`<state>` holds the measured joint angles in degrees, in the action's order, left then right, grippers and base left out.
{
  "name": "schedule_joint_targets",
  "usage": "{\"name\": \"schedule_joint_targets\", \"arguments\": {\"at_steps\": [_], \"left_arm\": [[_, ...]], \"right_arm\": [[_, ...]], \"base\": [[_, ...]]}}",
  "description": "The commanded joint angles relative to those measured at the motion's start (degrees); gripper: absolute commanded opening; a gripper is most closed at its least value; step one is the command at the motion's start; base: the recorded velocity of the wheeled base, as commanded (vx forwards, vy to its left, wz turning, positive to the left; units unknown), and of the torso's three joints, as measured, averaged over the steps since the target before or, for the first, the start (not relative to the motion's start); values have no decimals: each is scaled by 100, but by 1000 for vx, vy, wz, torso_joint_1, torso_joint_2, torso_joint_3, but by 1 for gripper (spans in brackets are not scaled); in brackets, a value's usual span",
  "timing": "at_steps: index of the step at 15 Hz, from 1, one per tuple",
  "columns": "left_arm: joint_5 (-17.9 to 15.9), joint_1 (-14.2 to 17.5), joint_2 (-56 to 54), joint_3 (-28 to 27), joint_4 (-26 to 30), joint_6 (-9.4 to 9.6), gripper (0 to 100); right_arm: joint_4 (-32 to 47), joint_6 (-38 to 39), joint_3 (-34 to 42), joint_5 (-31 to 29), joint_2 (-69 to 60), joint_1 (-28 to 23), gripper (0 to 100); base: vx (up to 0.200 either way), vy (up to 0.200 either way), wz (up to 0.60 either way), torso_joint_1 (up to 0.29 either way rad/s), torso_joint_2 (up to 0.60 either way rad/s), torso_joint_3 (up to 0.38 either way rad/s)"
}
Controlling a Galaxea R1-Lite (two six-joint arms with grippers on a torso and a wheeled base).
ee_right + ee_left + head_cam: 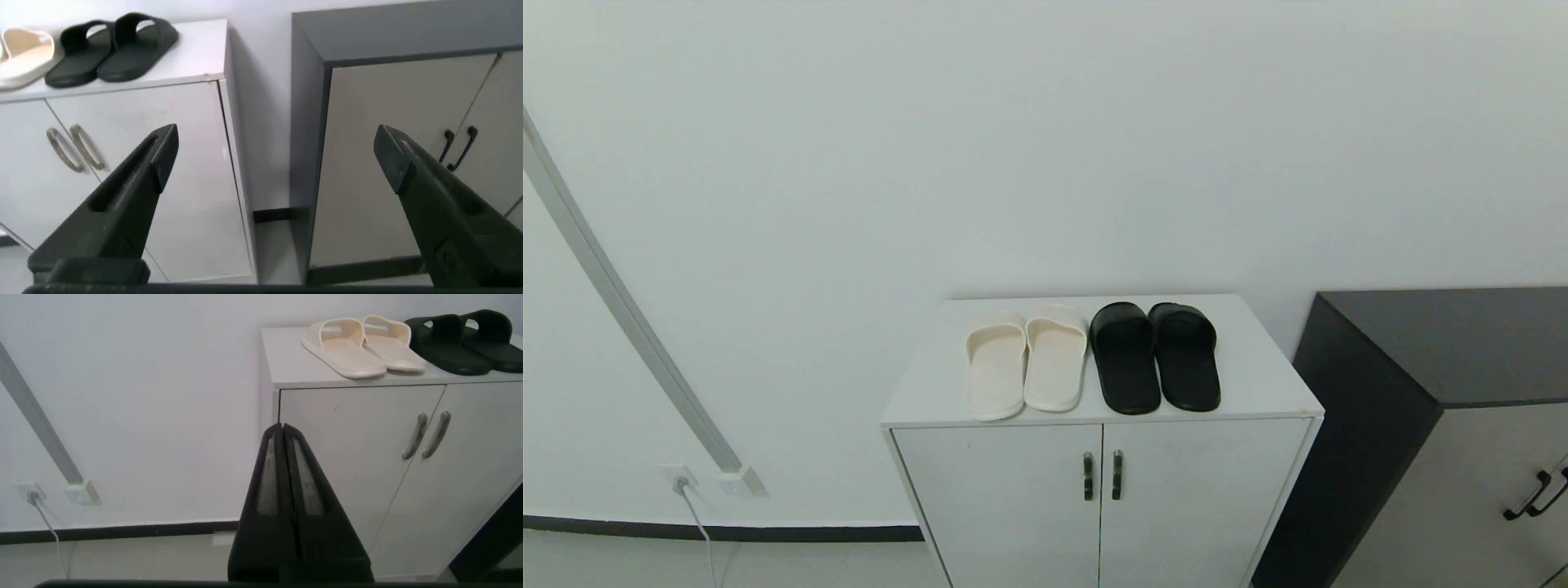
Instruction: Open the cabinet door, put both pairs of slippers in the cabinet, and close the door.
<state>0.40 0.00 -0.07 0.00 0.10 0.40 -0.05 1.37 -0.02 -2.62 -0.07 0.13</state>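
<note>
1. Head view first: the white cabinet (1262, 384) stands in the lower centre of the frame. Both of its doors (1005, 506) are flat shut, and the two handles (1088, 475) stand upright side by side where the doors meet.
2. Up on its top sit the white slippers (1027, 363), a neat pair left of centre. They lie soles down, heels at the front edge and toes towards the wall.
3. Right next to them are the black slippers (1156, 359), turned the same way and just beside the white pair on the right. Whether the two pairs actually touch, I can't call.
4. Over to the left wrist view: the left gripper (283, 433) has its fingers pressed flat together with nothing between them. It hangs in free air, apart from the cabinet.
5. Right wrist view now: the right gripper (276, 139) is spread wide and grips nothing. Its fingers frame the narrow gap between the two cabinets.
6. That neighbour is the dark cabinet (1445, 343) at the right edge of the head view. It is just beside the white one, with its front shut too.
7. In the lower left of the head view, a wall socket (678, 478) has a cable plugged in.
</note>
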Motion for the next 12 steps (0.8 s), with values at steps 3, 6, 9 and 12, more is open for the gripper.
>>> {"name": "schedule_joint_targets", "arguments": {"at_steps": [3, 6, 9, 12], "left_arm": [[4, 0, 7, 0, -1, -23, 0], [4, 0, 7, 0, -1, -31, 0], [4, 0, 7, 0, -1, -40, 0], [-5, 0, 7, 0, -1, -31, 0]], "right_arm": [[14, -207, -6, 113, 7, 4, 100], [14, -216, -6, 113, 7, 4, 100], [14, -224, 2, 130, 7, 4, 100], [14, -189, 2, 297, 139, 13, 100]], "base": [[0, 0, 0, 0, 0, 0], [0, 0, 0, 0, 0, 0], [0, 0, 0, 0, 0, 0], [0, 0, 0, 0, 0, 0]]}}
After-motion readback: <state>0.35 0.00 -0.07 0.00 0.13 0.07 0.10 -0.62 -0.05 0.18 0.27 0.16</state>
